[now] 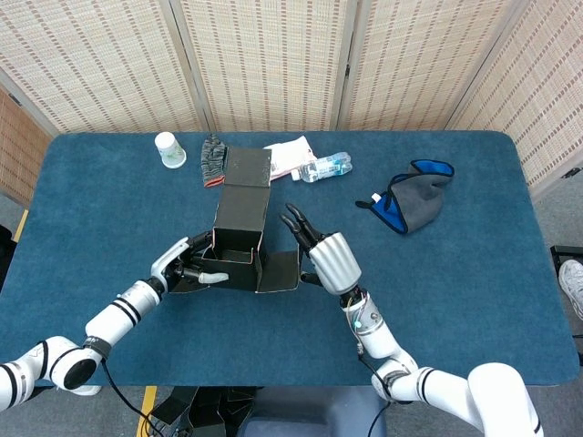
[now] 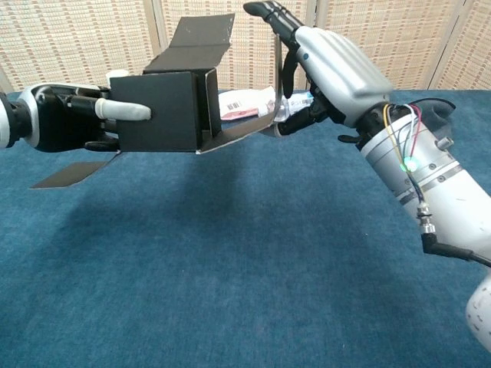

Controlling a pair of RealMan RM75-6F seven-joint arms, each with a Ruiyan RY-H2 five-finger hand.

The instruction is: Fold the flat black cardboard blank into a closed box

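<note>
Blue-carpeted table point(image 1: 474, 273) before woven-reed screens point(image 1: 264, 55).

Far edge, left to right: white paper cup point(image 1: 169, 149); striped dark cloth point(image 1: 213, 159); white printed packet point(image 1: 291, 155); clear plastic bottle point(image 1: 326, 167); grey-and-blue cloth point(image 1: 414, 198).

Left hand point(image 1: 187, 262): grips the left end of the black cardboard box point(image 2: 165, 110), thumb laid across the near wall, fingers closed round the end.

Black cardboard box: partly folded, held off the table between the two hands; top open, rear lid panel standing up; one loose flap hanging out lower left, under the left hand.

Right hand point(image 2: 326, 65): fingers extended and slightly apart, pressed against the outer face of the box's right-hand flap point(image 2: 249, 126), which is tilted up toward the body. Nothing gripped.
</note>
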